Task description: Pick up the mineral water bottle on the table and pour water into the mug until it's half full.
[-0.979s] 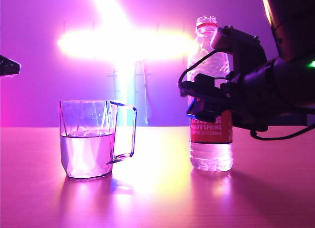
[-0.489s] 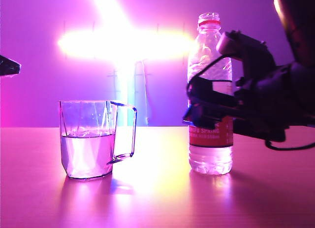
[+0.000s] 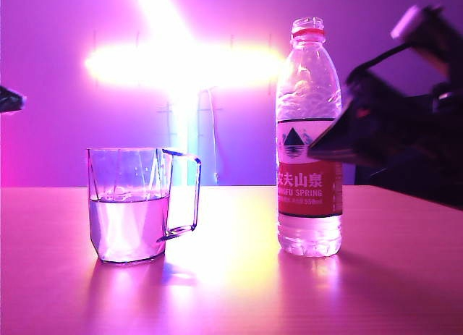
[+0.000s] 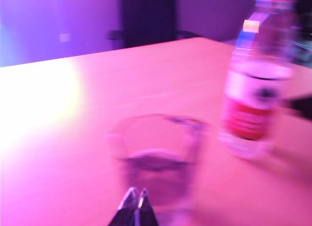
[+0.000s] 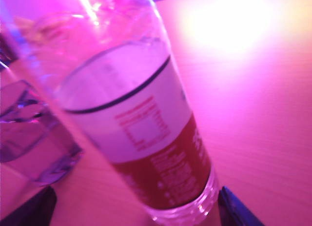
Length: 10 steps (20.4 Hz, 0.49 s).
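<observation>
The mineral water bottle (image 3: 309,147) stands upright and uncapped on the table, right of centre, with water low in it. The clear faceted mug (image 3: 130,205) stands to its left, its handle toward the bottle, about half filled with water. My right gripper (image 3: 340,143) hovers blurred just right of the bottle, at label height. In the right wrist view the bottle (image 5: 141,123) rises between the wide-open fingers of the right gripper (image 5: 136,199), touching neither, with the mug (image 5: 29,138) beyond. My left gripper (image 4: 135,196) is shut and empty, aimed at the mug (image 4: 158,157); the bottle (image 4: 258,84) stands beside it.
The table (image 3: 231,291) lies under strong pink-purple light, with a bright glare on the back wall (image 3: 181,60). The left gripper (image 3: 9,100) shows only as a dark tip at the far left edge, above mug height.
My right gripper has opened off the bottle and pulled back to the right. The bottle now stands free on the table. The mug has not moved.
</observation>
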Tool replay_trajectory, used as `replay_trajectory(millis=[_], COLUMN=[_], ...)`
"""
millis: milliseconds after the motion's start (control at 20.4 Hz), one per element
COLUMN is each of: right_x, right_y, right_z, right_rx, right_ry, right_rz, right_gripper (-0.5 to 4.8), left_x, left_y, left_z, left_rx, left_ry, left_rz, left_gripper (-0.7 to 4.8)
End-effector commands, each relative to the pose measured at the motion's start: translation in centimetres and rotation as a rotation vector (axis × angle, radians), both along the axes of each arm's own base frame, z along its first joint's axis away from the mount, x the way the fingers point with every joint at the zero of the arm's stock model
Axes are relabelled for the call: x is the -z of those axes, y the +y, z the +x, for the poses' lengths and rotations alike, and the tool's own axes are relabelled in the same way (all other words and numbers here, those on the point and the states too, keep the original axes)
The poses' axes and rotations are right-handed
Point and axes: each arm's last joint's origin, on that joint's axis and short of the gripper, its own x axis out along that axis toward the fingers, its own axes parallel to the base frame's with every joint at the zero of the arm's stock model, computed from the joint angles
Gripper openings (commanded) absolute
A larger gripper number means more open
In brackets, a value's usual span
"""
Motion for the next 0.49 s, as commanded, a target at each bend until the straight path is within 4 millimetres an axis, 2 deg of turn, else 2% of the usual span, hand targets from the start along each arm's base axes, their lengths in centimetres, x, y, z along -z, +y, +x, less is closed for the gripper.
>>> replay_trajectory(millis=[49, 98, 147, 342, 489], right_x=[-0.6, -0.8, -1.1, -1.8, -2.2], right_y=[-0.5, -0.6, -0.6, -0.4, -0.5], right_z=[-0.9, -1.0, -1.2, -1.6, -1.7], right_rx=[-0.057, -0.079, -0.121, -0.247, -0.27], right_ry=[-0.032, -0.033, -0.04, -0.073, -0.085], right_rz=[0.057, 0.062, 0.074, 0.12, 0.145], right_gripper=[4.73, 4.15, 3.08, 0.09, -0.06], left_x=[-0.3, -0.2, -0.2, -0.3, -0.3], left_y=[1.3, 1.7, 2.3, 4.1, 5.0], left_z=[0.7, 0.9, 1.2, 1.6, 1.7], left_rx=[-0.118, -0.167, -0.24, -0.432, -0.53], left_ry=[-0.011, -0.011, -0.011, -0.013, -0.013], left_rz=[-0.011, -0.01, -0.01, -0.009, -0.008], left_gripper=[-0.02, -0.02, -0.02, -0.02, -0.02])
